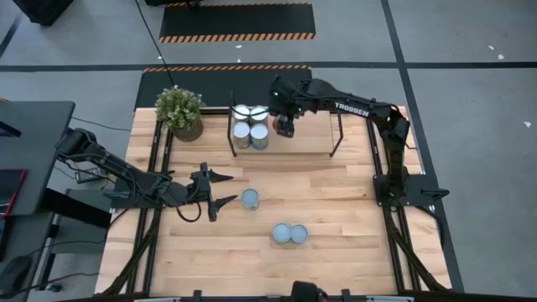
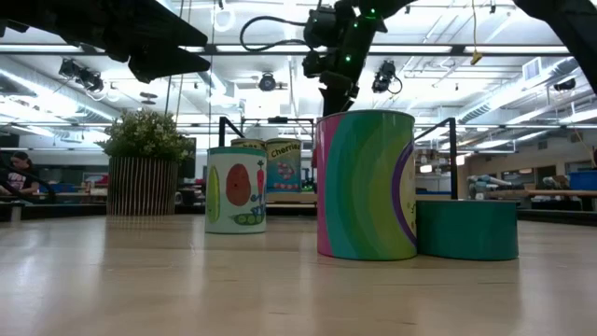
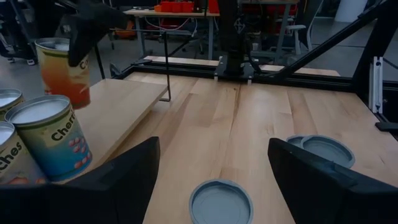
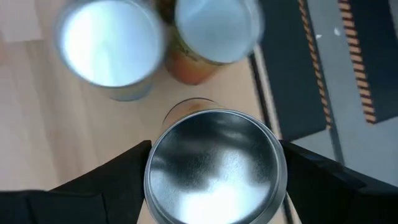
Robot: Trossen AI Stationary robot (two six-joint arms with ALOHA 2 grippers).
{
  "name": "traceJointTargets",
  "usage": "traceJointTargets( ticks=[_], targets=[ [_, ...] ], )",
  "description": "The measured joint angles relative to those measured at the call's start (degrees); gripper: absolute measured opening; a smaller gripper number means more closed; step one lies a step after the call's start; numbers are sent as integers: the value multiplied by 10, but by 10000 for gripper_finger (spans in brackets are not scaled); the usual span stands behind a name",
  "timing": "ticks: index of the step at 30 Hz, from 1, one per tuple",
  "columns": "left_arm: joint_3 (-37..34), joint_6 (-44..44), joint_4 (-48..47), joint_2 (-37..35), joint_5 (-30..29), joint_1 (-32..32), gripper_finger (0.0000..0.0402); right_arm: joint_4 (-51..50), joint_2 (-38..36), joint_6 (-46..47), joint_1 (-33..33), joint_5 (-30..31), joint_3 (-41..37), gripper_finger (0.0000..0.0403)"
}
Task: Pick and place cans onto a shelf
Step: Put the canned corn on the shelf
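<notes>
My right gripper (image 1: 284,127) hung over the shelf (image 1: 310,138), fingers clasped around a can (image 4: 214,167) beside four shelved cans (image 1: 250,125), my left gripper (image 1: 220,190) spread empty near a lone can (image 1: 250,198), two cans (image 1: 290,233) nearer the front.

Grey floor (image 1: 470,50), hazard-striped black mats (image 1: 237,21), bright ceiling lights (image 2: 266,82).

Both arms: matte black, six-joint, slim tubular links. Right arm (image 1: 361,107): white "TROSSEN" lettering on forearm link; small green indicator light near wrist, on side toward potted plant (image 1: 179,111). Left arm (image 1: 126,174): black cables looped alongside links. Left gripper (image 1: 220,189): two dark, flat, tapering fingers (image 3: 118,177).
</notes>
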Motion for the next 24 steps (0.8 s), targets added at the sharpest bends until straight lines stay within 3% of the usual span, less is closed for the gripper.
traceJointTargets(
  ticks=[11,24],
  targets=[
    [0,19,20,0,0,0,304,40,0,-22,-38,-52,-5,330],
    [0,19,21,0,0,0,304,94,1,-21,-63,-55,-80,330]
  ],
)
